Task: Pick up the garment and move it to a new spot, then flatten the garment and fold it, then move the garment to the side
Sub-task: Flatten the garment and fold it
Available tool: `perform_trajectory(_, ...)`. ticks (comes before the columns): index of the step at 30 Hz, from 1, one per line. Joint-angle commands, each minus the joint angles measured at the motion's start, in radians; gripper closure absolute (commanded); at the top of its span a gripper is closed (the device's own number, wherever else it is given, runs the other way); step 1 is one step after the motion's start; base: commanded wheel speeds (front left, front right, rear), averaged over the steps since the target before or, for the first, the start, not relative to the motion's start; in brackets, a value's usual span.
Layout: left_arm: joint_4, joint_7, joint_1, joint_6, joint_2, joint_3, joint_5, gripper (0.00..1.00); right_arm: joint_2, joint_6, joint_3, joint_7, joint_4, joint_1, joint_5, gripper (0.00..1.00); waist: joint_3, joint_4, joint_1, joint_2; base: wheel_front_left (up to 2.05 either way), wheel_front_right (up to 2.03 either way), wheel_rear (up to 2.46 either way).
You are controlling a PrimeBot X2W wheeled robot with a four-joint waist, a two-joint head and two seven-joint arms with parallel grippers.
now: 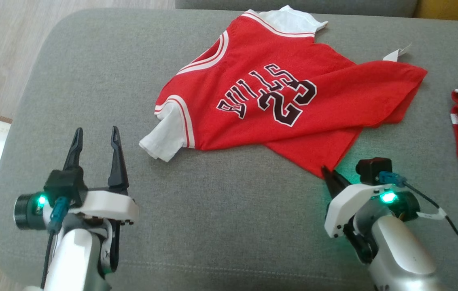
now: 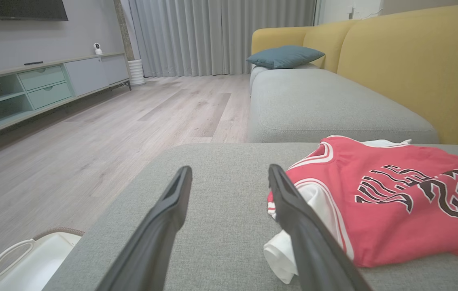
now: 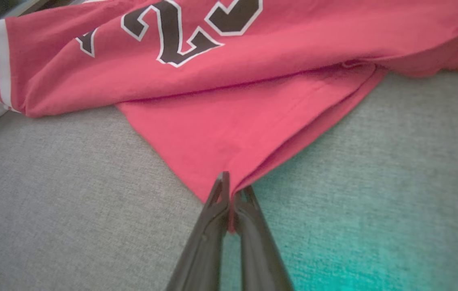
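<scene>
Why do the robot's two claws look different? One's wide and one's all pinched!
The left gripper is open, its fingers spread apart; the right gripper is shut on the red jersey's bottom corner. The left gripper holds nothing and sits clear of the jersey; the right gripper touches it. Both have two long dark fingers and are over the grey sofa cushion.

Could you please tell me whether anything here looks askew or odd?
The red jersey lies crooked on the grey cushion, its bottom layers splayed apart, not flat, with one hem corner pinched in the right gripper.
</scene>
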Motion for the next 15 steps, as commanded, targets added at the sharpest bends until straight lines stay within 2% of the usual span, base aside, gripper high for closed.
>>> perform_trajectory(1,-0.026,-0.012,-0.035,-0.001,0.010,0.042,0.010,0.00,0.003,0.007,0.006,-0.013,-0.021,-0.020,-0.017,1.00,-0.005,-0.004,0.0000,0.0000,0.00,0.00,0.00)
perform_trajectory(8,-0.026,-0.012,-0.013,0.000,0.006,0.053,0.016,0.00,0.003,0.007,-0.122,-0.011,-0.073,-0.001,-0.109,1.00,-0.037,-0.041,0.0000,0.0000,0.00,0.00,0.00)
perform_trajectory(15,-0.026,-0.012,-0.004,-0.005,0.002,0.057,0.020,0.00,-0.016,0.007,-0.259,0.065,-0.206,0.054,-0.211,1.00,-0.058,-0.092,0.0000,0.0000,0.00,0.00,0.00)
